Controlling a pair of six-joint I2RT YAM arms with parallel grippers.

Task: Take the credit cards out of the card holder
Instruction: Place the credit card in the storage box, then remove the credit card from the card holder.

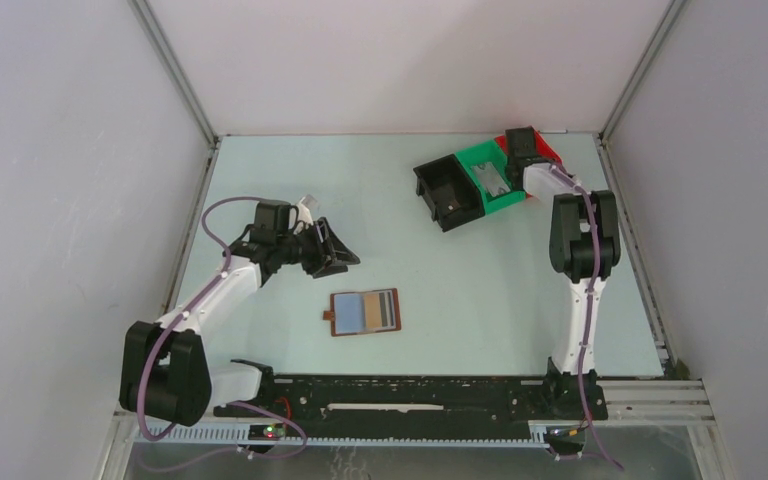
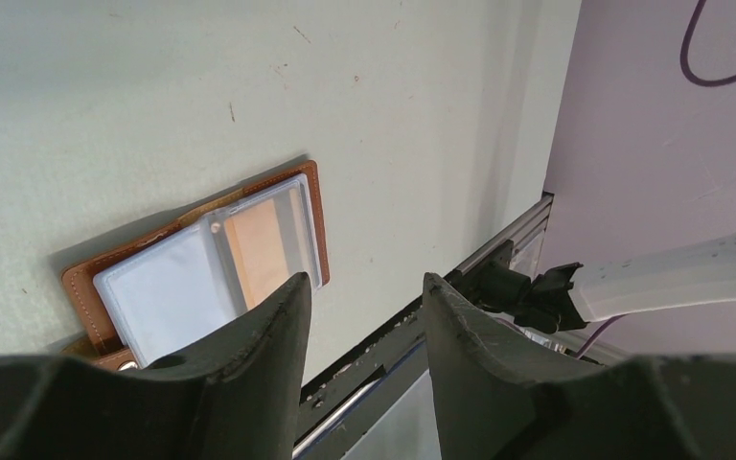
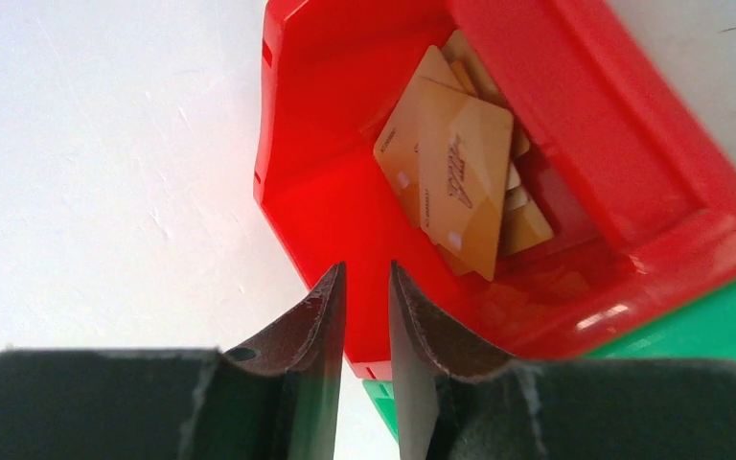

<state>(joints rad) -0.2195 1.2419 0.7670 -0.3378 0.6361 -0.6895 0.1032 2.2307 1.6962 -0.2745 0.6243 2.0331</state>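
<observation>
1. The left gripper (image 1: 332, 250) hovers over the left half of the table (image 1: 260, 170), tilted toward the middle; in its wrist view its jaws stand spread with nothing between them, only table and the frame rail showing in the gap.
2. The card holder (image 1: 365, 311) lies open and flat on the table near the front edge, just in front of the left gripper and apart from it; its brown rim frames a pale blue panel beside a clear sleeve; a tan-orange card (image 2: 257, 247) sits under that sleeve, inside the holder.
3. The black bin (image 1: 442, 195) stands at the far right-centre of the table; whether it holds anything I cannot tell.
4. The green bin (image 1: 488, 178) sits touching the black bin's right side; something pale grey (image 1: 495, 184) lies in it, too small to name.
5. The red bin (image 3: 345, 144) sits beside the green bin, nearest the far right corner; a loose pile of tan-orange credit cards (image 3: 455, 177) rests in it, overlapping one another.
6. The right gripper (image 3: 364, 278) hangs over the near rim of the red bin; its jaws are parted by a narrow gap and pinch nothing; the cards lie beyond the fingertips, not touching them.
</observation>
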